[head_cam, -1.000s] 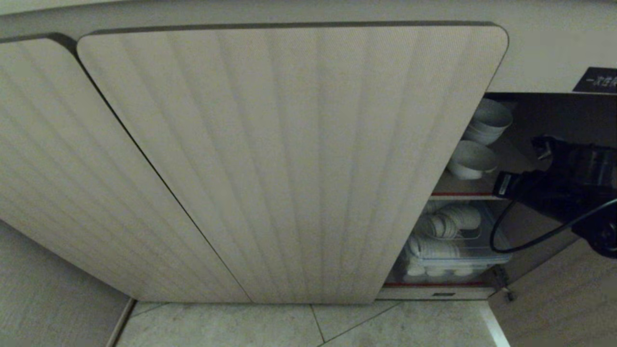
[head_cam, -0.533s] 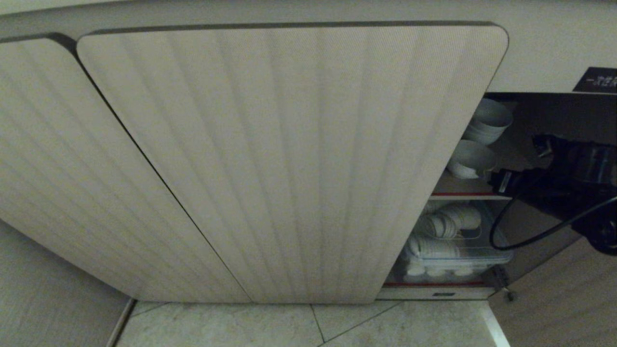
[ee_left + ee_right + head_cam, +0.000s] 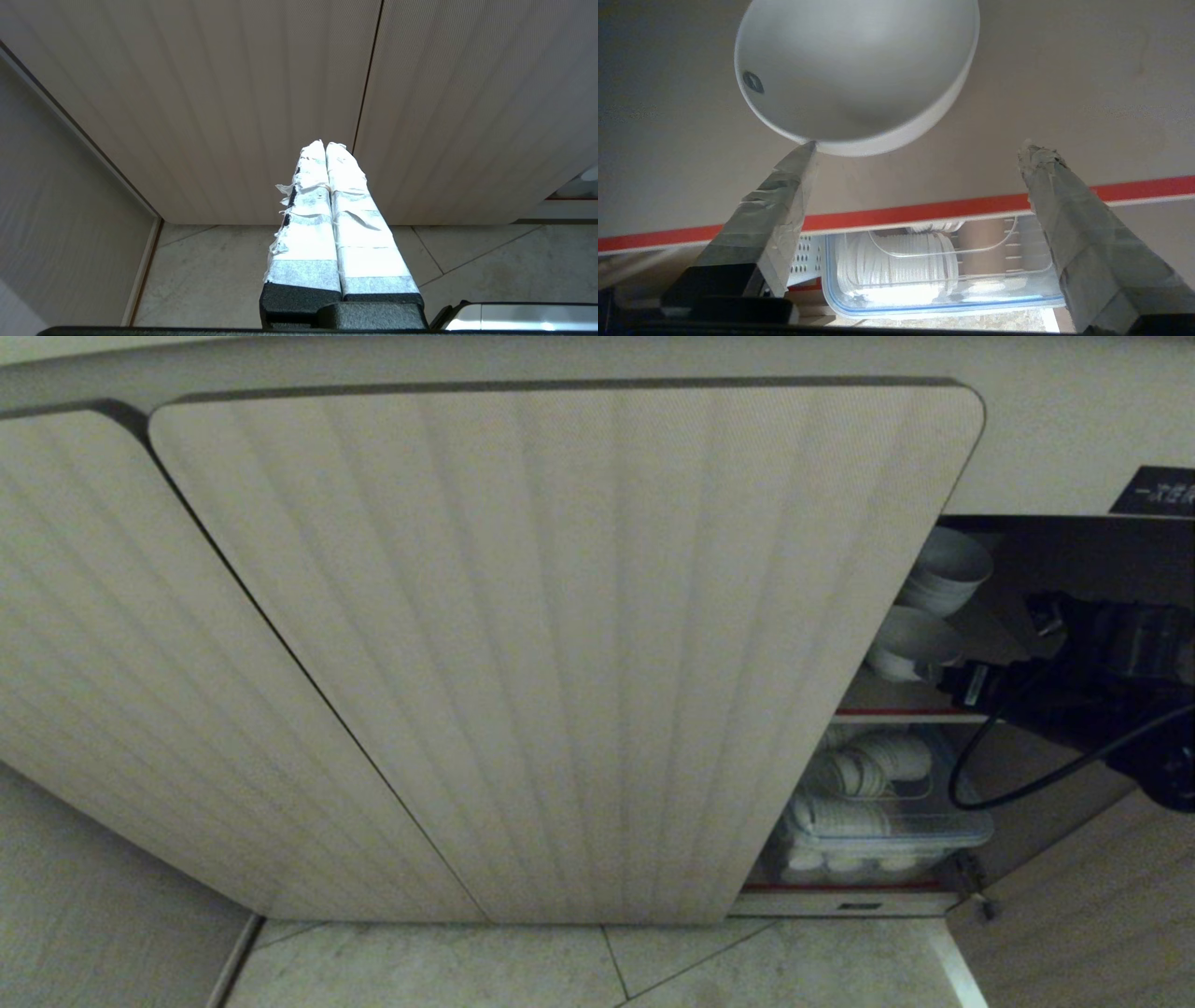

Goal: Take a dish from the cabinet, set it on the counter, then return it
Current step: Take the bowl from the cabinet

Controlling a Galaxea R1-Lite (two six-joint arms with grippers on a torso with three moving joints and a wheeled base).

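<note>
White glazed ceramic fills our right wrist view: the deep round bowl (image 3: 857,74) sits upright on the smooth beige upper shelf (image 3: 1064,102) of the low cabinet, its rim curving clean and unbroken, a small dark oval mark on its inner wall. Our right gripper (image 3: 915,149) hangs just in front of it with its two tape-wrapped, tapering fingers (image 3: 1064,196) spread wide and nothing between them; one fingertip sits right at the bowl's outer edge, and we cannot tell if it touches. A glossy red strip (image 3: 924,212) edges the shelf front.

From the head view we see the ribbed, wood-grain beige cabinet door (image 3: 560,644) with rounded corners covering most of the front, the bowl (image 3: 913,644) showing in the open gap beside it. A nested stack of like white bowls (image 3: 945,569) stands just behind. Below, on the lower shelf, a clear plastic box (image 3: 887,826) holds rows of white crockery. A small black label (image 3: 1158,490) sits above the opening.

Our left gripper (image 3: 325,145) is parked low over the pale stone floor tiles (image 3: 215,275), its white-taped fingers pressed together, gripping nothing.
</note>
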